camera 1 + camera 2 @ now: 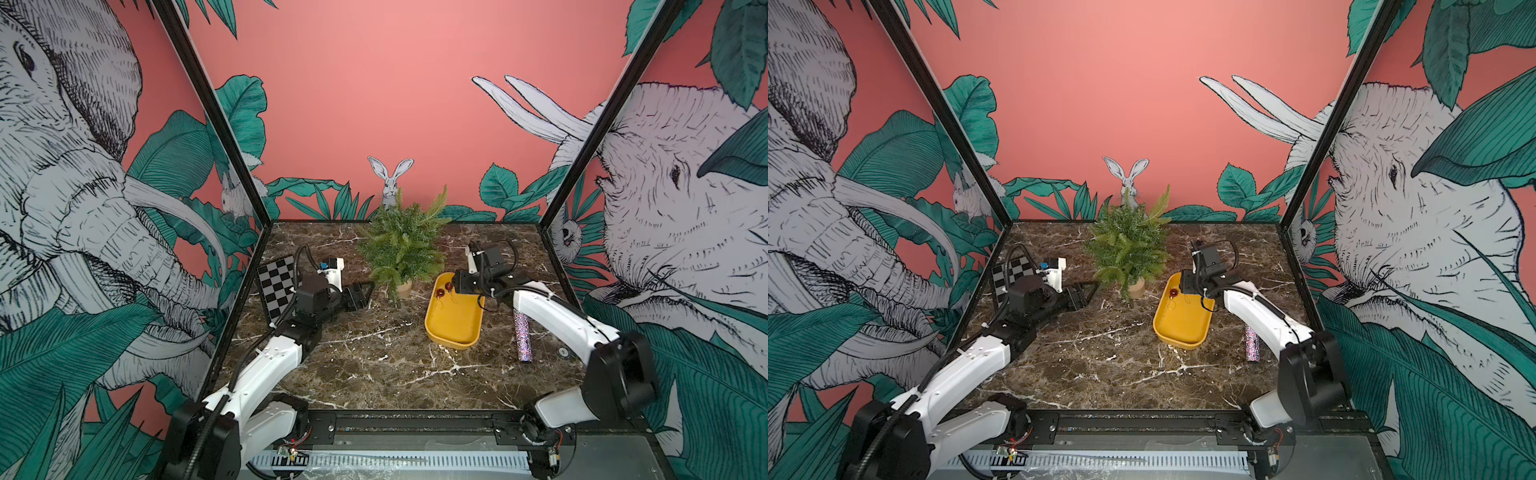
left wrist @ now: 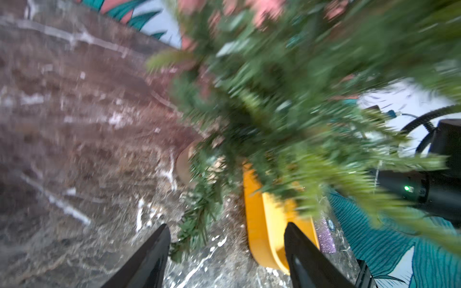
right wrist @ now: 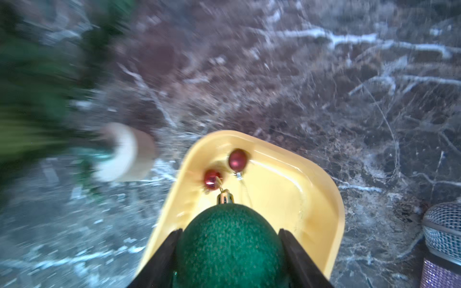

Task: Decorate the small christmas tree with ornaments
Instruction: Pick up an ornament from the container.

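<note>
The right gripper (image 3: 230,230) has its 2 black jaws closed against opposite sides of the glittery green ball (image 3: 229,244), gold cap pointing away from the wrist. It sits over the far end of the rounded yellow plastic tray (image 3: 299,174). The ball is clear of the tray floor.

Just past that cap, 2 small shiny dark red balls (image 3: 238,159) (image 3: 211,179) lie in the tray's far corner with thin string loops trailing.

The small artificial christmas tree (image 1: 401,245) with feathery green branches stands upright in its tan pot (image 1: 404,287) at the back middle of the brown marble tabletop (image 1: 374,357), between the arms. The tray is just to the right of the pot.

The left gripper (image 2: 227,225) is high over the table, jaws spread wide with nothing between them. It is aimed at the pot, near it but apart, with the lowest branch tips just ahead.

Only the right wrist view shows the green ball; in both top views the gripper body hides it. A top view shows both red balls (image 1: 449,286), while a top view shows only 1 (image 1: 1172,293).

Both top views show a black-and-white checkerboard card (image 1: 276,286) by the left arm. The glittery purple-silver stick (image 1: 520,334) lies right of the tray. The left wrist view is heavily blurred.
</note>
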Tool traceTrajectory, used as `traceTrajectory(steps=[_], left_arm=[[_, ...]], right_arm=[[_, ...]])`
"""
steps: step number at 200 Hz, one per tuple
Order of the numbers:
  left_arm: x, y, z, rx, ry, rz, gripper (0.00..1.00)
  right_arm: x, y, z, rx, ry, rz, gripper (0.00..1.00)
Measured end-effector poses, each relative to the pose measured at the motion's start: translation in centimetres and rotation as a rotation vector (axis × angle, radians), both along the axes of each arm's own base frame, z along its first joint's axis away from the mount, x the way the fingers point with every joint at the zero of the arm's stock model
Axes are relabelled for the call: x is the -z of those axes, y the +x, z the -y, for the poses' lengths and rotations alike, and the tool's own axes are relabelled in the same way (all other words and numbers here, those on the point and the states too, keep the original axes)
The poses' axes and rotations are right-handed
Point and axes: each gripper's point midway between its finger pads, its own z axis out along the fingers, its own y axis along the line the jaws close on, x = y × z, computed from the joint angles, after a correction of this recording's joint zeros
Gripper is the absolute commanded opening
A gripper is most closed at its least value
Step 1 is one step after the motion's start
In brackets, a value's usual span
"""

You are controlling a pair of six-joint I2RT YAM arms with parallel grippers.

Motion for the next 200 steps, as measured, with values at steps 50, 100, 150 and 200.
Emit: traceTrajectory(steps=[50,100,150,200], left_arm=[[-6.2,-0.9,1.5,0.090,0.007,0.120,0.69],[-10.1,-3.1,5.2,0.242,0.034,0.203,0.62],[-11.8,-4.8,7.3,0.329,0.042,0.263,0.52],[-14.1,-5.9,8.3,0.367,0.069,0.338,0.41]], right_arm=[[-4.4,-4.7,-1.9,-0.200,0.134,-0.049,0.48],[-10.5,-8.8,-3.3,-0.359,0.262,-0.020,0.48],[-14.9,-10.8,-4.4,-0.463,0.349,0.023,0.47],[-17.5,-11.2,-5.8,-0.533,0.422,0.020,0.47]])
